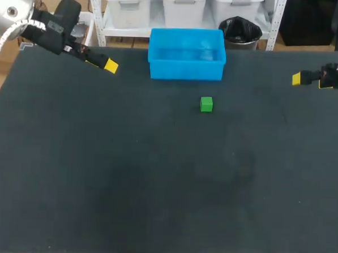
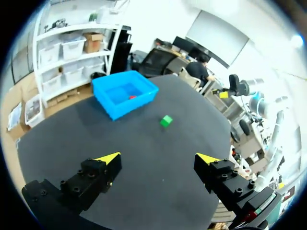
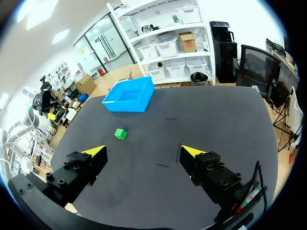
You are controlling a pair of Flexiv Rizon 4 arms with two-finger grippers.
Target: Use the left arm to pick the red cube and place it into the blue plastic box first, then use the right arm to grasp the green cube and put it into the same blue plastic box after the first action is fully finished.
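Checking for the small red cube [image 2: 132, 97], you find it only in the left wrist view, a speck lying inside the blue plastic box [image 2: 120, 109]. In the head view it does not show inside the box. The box sits at 12 o'clock on the dark surface [image 1: 154, 182]. The small green cube [image 1: 206, 104] rests on the surface just at 5 o'clock of the box, apart from it.

Your left arm enters from the 10 o'clock corner. Its left gripper [image 1: 108, 65] hangs at 9 o'clock of the box, with one yellow tip showing from above. Your right arm is cut off at the 3 o'clock edge, so only the right gripper [image 1: 299, 79] shows, pointing toward 9 o'clock. In the wrist views both grippers stand wide apart with nothing between the fingers.
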